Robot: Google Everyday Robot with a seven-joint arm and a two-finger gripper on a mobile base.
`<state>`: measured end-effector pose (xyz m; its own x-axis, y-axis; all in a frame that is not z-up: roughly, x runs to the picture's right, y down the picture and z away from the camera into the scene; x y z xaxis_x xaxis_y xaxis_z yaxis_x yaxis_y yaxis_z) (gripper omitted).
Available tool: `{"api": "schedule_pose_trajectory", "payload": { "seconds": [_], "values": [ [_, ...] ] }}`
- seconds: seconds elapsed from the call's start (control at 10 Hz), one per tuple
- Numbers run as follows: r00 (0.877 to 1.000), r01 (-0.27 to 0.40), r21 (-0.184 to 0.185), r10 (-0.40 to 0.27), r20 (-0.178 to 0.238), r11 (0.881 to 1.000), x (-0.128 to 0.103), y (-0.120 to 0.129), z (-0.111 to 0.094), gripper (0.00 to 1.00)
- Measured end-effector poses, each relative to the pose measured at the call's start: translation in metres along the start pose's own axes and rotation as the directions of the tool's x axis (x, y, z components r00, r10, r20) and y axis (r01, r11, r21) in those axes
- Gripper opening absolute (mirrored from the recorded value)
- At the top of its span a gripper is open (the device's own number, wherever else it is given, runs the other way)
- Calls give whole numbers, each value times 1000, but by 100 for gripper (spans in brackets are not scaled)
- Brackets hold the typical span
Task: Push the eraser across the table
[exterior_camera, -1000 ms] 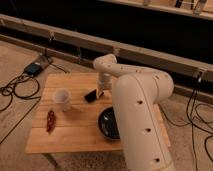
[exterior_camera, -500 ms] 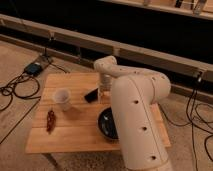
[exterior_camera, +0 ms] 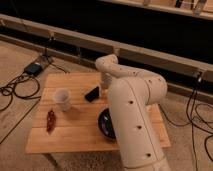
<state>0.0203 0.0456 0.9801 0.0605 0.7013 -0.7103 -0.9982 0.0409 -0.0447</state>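
Observation:
The eraser (exterior_camera: 92, 93) is a small flat black block lying near the middle of the light wooden table (exterior_camera: 75, 135). My gripper (exterior_camera: 103, 90) reaches down from the white arm and sits just right of the eraser, close to or touching its right end. The arm's white body fills the part of the view just right of the middle and hides the table's right side.
A white cup (exterior_camera: 62, 99) stands left of the eraser. A dark red chili-shaped thing (exterior_camera: 50, 120) lies near the left front edge. A dark bowl (exterior_camera: 106, 123) sits by the arm's base. Cables and a blue box (exterior_camera: 34, 68) lie on the floor at left.
The eraser and the gripper look almost unchanged; the arm has barely moved.

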Motion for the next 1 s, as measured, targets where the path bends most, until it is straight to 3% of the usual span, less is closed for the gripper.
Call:
{"api": "schedule_pose_trajectory", "payload": {
  "seconds": [0.2,1.0],
  "values": [
    [1000,-16,-3,16,9,1000,-11,0,0,65],
    [998,57,-56,-57,12,997,-43,61,1,65]
  ]
}}
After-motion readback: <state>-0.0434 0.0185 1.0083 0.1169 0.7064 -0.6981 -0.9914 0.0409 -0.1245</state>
